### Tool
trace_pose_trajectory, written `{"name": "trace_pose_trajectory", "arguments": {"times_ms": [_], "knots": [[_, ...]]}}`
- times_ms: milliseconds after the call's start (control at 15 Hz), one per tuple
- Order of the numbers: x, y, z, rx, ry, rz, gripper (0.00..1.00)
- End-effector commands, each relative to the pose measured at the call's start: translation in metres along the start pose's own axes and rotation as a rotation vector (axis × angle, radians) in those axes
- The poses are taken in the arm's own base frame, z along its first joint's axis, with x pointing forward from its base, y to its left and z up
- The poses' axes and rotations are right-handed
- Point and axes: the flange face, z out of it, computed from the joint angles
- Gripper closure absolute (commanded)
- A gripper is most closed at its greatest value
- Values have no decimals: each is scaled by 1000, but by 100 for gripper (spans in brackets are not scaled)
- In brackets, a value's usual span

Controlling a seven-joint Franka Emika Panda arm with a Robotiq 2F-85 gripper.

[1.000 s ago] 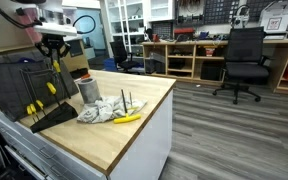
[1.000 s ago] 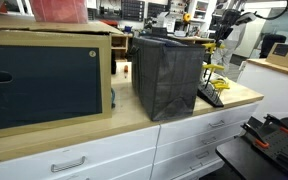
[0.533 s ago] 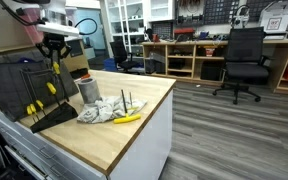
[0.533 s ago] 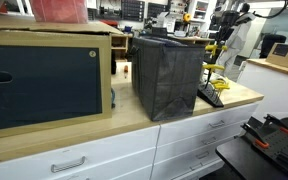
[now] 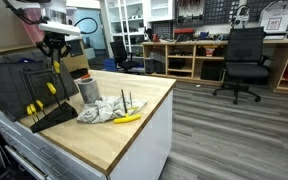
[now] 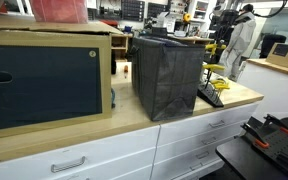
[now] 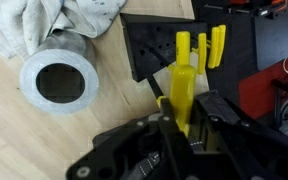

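Note:
My gripper (image 7: 182, 118) is shut on a yellow-handled hex key and holds it above the black hex key block (image 7: 164, 50). The block holds several more yellow-handled hex keys (image 7: 209, 45). In an exterior view the gripper (image 5: 53, 52) hangs above the block (image 5: 46, 116) with the yellow handle (image 5: 55, 67) below it. In an exterior view the gripper (image 6: 221, 40) shows behind a black bag, over the block (image 6: 212, 96). A metal cup (image 7: 57, 84) stands beside the block, next to a crumpled grey cloth (image 7: 44, 20).
A wooden counter (image 5: 124, 135) carries the metal cup (image 5: 88, 90), the cloth (image 5: 104, 110) and a loose yellow hex key (image 5: 128, 118). A black bag (image 6: 166, 75) and a cardboard box (image 6: 44, 80) stand on the counter. An office chair (image 5: 246, 62) and shelves (image 5: 184, 58) stand beyond.
Nothing has visibly changed.

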Motion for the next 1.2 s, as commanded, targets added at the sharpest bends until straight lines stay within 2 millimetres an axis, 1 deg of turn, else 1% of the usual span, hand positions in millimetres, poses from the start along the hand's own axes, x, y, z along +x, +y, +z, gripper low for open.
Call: {"name": "trace_pose_trajectory", "arguments": {"times_ms": [0, 533, 1133], "knots": [[1, 1, -13, 16, -10, -52, 94], [-3, 1, -13, 26, -56, -82, 94], [-1, 1, -13, 26, -32, -157, 94]]}}
